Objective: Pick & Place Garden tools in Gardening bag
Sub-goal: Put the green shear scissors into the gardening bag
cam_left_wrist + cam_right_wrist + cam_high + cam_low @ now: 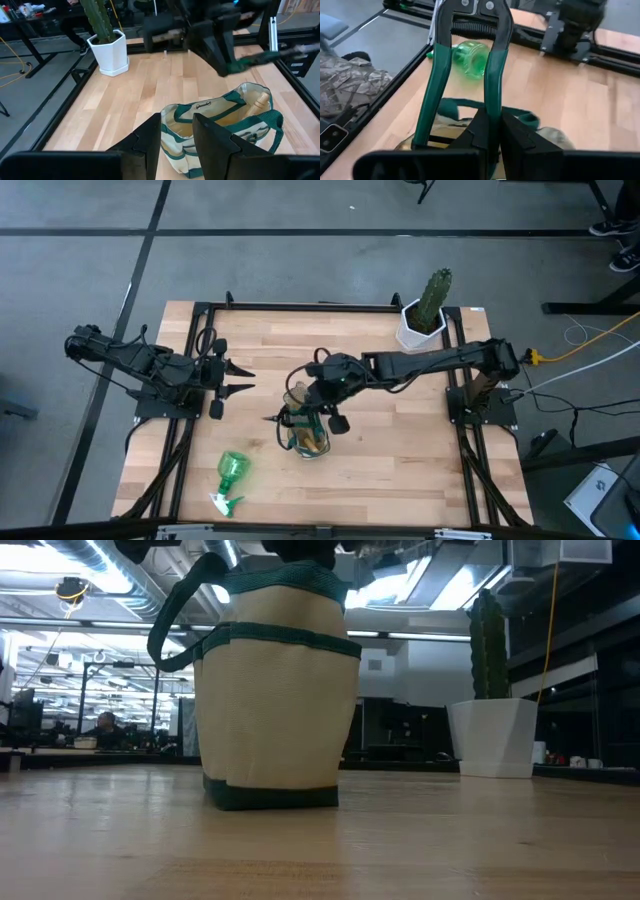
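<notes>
Pruning shears (465, 60), dark metal with green-coated handles, hang above the open mouth of the gardening bag (305, 435), which stands near the table's centre, slightly toward six o'clock. The right gripper (490, 130) has its fingers closed on one green handle, so the shears likely feel stiff, fairly heavy for their size and smooth where coated; that handle seems the safest place to hold, away from the blades. The bag is soft cream fabric with dark green trim and loop handles, probably light and easily nudged. A wooden handle (261, 100) already pokes from its mouth. A translucent green spray bottle (230, 477) lies on its side at about seven o'clock from the bag; it looks like light, smooth plastic, best gripped around its body. The left gripper (236, 379) waits at about ten o'clock from the bag, fingers spread apart. A cactus (433, 298) in a white faceted pot (415, 332) stands at one o'clock on the pale wooden table (400, 470).
</notes>
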Robot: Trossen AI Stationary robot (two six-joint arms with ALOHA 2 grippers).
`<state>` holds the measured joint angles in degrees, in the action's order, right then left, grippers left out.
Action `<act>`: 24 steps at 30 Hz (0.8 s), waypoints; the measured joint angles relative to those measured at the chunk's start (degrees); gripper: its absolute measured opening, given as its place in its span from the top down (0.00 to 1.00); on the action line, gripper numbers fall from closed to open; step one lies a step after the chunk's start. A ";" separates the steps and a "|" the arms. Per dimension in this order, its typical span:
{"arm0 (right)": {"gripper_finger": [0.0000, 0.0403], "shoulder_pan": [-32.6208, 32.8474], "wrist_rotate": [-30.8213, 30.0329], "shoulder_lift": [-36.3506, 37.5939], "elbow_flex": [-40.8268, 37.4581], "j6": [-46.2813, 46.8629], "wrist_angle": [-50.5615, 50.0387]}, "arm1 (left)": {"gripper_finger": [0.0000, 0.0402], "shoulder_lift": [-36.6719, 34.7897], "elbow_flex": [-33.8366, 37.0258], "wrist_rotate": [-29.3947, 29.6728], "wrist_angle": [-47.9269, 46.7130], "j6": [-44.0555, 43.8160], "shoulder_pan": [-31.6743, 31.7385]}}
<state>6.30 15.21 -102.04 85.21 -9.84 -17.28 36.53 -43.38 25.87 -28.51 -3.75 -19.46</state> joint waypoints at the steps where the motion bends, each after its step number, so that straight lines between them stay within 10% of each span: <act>1: 0.94 0.27 0.01 -0.22 0.00 0.04 -0.03 | 0.73 -0.02 0.00 -0.02 0.00 0.00 -0.02; 24: 0.94 2.50 -0.17 -0.43 0.00 2.99 0.01 | 0.72 5.70 -0.02 0.12 13.87 -10.71 0.00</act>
<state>8.80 15.04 -102.47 85.21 -6.85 -17.28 42.24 -43.40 25.99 -14.64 -14.46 -19.46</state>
